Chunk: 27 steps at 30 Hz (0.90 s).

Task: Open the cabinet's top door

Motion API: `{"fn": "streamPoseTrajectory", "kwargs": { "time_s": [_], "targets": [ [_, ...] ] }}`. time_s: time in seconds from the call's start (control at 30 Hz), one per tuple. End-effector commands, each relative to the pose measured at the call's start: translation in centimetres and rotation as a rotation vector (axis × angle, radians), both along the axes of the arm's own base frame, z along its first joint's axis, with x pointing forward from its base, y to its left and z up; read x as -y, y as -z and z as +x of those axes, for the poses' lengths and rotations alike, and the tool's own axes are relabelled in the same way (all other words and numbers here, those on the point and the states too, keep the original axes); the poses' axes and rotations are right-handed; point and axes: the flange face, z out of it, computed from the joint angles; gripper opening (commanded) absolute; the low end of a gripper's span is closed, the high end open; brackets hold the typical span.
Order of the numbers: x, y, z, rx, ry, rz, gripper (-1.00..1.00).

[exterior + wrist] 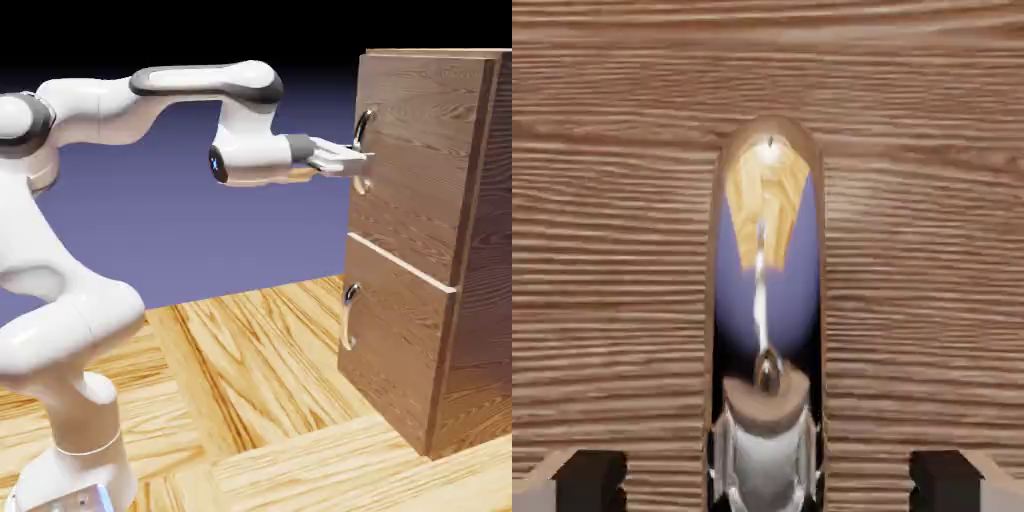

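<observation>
The back wall (240, 240) is blue-purple, and it fades to black up high. In front of it is the table (290, 410), made of yellow wood with brown wavy lines. Its far edge slants up a little toward the exterior view's right and goes behind the cabinet (490, 210). Light makes pale, shiny patches on the wood.

The white arm (85, 320) is at the exterior view's left and reaches over the table. The tall brown cabinet stands on the table at the exterior view's right. One of its bottom corners points toward the camera. The top door (420, 150) is on its front, facing the arm, and looks shut. The low door (395, 350) is about the same size and sits just under it. A pale line runs between them.

The gripper (768, 482) is open at the top door. In the hand view its tips are wide apart, one on each side of the shiny top handle (768, 130). They do not pinch it. The handle shows the wall and yellow wood like a mirror. The low handle (348, 318) is shorter.
</observation>
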Motion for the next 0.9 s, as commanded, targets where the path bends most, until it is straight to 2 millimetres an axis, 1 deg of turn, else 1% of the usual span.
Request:
{"fn": "streamPoseTrajectory", "kwargs": {
  "time_s": [0.0,0.2,0.37,0.63,0.87],
  "targets": [
    [0.2,0.0,-0.3,0.0,-0.013,0.001,-1.0],
    [1.6,0.0,-2.7,0.0,-0.108,0.001,-1.0],
    [3.4,0.0,-5.1,0.0,-0.211,0.001,-1.0],
    [7.3,0.0,-8.9,0.0,-0.4,0.001,-1.0],
    [11.4,0.0,-11.7,0.0,-0.57,0.001,-1.0]
  ]
}}
